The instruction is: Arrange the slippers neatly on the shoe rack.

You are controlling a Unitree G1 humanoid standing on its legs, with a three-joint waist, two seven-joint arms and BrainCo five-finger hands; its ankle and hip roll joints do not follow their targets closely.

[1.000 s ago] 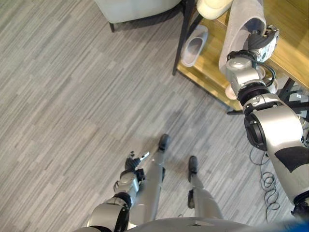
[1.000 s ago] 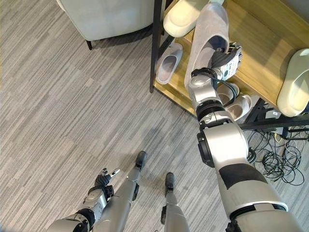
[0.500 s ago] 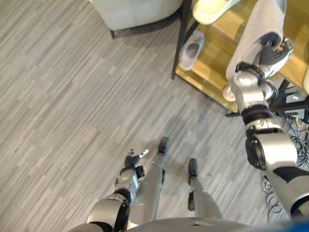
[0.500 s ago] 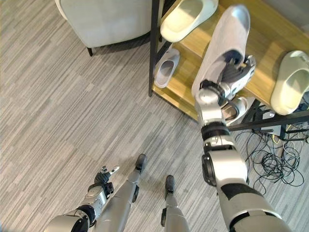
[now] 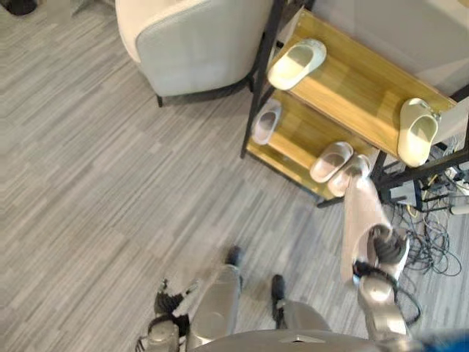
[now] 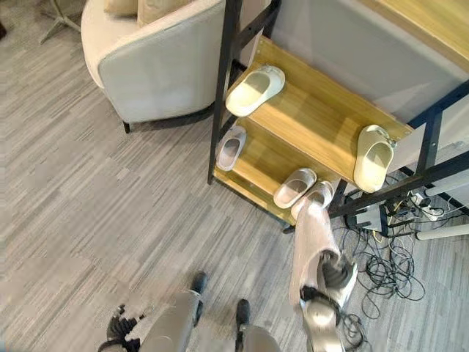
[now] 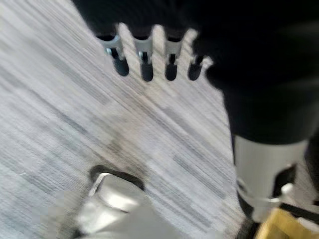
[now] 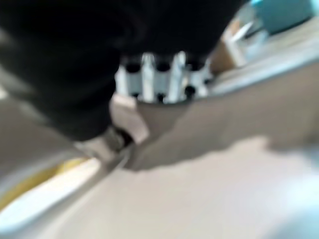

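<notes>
Gripping a long pale-grey fabric slipper (image 6: pixel 311 242) in our right hand (image 6: pixel 331 277), we hung our left hand (image 7: pixel 149 55) slack-fingered above the grey wood-grain floor (image 5: pixel 88 191).

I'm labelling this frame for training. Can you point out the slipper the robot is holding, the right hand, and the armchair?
Grey slipper (image 6: pixel 309 242), right eye view, on its sole midway along.
Right hand (image 6: pixel 335 274), right eye view, on the fingers curled round the slipper.
Armchair (image 6: pixel 157 70), right eye view, on its padded side.

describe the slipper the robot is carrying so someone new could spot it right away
Start at the wooden shoe rack with black legs beside the pale armchair. In front of its lower shelf, above the floor, the right hand has its fingers curled on a long grey slipper. Every other slipper lies on a shelf; this one hangs in the air.
</notes>
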